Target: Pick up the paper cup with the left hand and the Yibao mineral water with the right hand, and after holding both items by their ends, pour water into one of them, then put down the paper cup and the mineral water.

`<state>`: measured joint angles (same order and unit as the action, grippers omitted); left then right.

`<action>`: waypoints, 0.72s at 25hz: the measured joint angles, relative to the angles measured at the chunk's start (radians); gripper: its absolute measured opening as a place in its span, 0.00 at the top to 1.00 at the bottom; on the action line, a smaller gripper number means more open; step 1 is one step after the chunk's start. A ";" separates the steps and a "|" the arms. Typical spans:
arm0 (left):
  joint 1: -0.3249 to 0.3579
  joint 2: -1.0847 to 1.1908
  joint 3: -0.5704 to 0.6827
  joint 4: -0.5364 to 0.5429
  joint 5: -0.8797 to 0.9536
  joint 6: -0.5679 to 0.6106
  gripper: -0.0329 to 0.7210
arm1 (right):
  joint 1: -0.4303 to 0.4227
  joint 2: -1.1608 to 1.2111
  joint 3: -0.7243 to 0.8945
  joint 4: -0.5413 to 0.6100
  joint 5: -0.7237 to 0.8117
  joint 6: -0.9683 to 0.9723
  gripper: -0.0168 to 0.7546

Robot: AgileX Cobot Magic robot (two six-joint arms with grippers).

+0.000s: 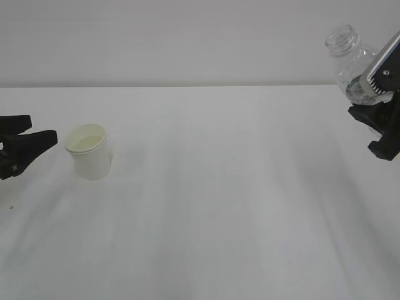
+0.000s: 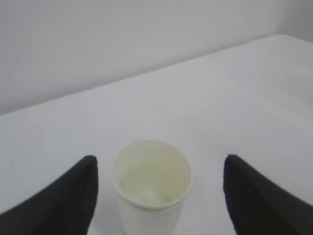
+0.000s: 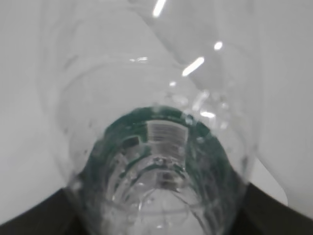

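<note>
The paper cup [image 1: 89, 150] stands on the white table [image 1: 212, 206], and the left hand [image 1: 26, 149] moves beside it with jaws spread wide, not touching. The right hand [image 1: 379, 119] pinches the Yibao mineral water [image 1: 349, 59] up high, tilted, so nothing spills

You see the small white tapered paper cup [image 1: 89, 150] upright on the table at left — the clear capless plastic bottle [image 1: 351, 60] is tilted, raised at far right.

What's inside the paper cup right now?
The paper cup shows a cream-white inside with what looks like a little clear water at the bottom. Its near inner wall is hidden behind the rim.
</note>
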<state>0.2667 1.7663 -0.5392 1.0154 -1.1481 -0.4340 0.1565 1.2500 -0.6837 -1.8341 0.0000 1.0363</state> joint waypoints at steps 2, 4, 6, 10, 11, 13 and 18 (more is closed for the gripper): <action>0.000 -0.030 0.005 0.000 0.000 -0.002 0.20 | 0.000 0.000 0.000 0.000 0.000 0.000 0.43; 0.000 -0.059 0.005 0.000 0.000 -0.011 0.20 | 0.000 0.000 0.000 0.000 0.000 0.000 0.43; 0.000 -0.079 0.005 0.000 0.000 -0.029 0.20 | 0.000 0.000 0.000 0.000 0.000 0.000 0.43; 0.000 -0.104 0.005 0.007 0.000 -0.048 0.20 | 0.000 0.000 0.000 0.000 0.000 0.000 0.43; 0.000 -0.109 0.005 0.017 0.000 -0.054 0.20 | 0.000 0.000 0.000 0.000 0.000 0.000 0.43; 0.000 -0.113 0.005 0.036 0.000 -0.075 0.20 | 0.000 0.000 0.000 0.000 0.000 0.004 0.43; 0.000 -0.136 0.005 0.076 0.000 -0.097 0.23 | 0.000 0.021 0.000 0.000 0.000 0.023 0.43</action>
<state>0.2667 1.6308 -0.5345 1.0914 -1.1481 -0.5310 0.1565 1.2707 -0.6837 -1.8341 0.0000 1.0593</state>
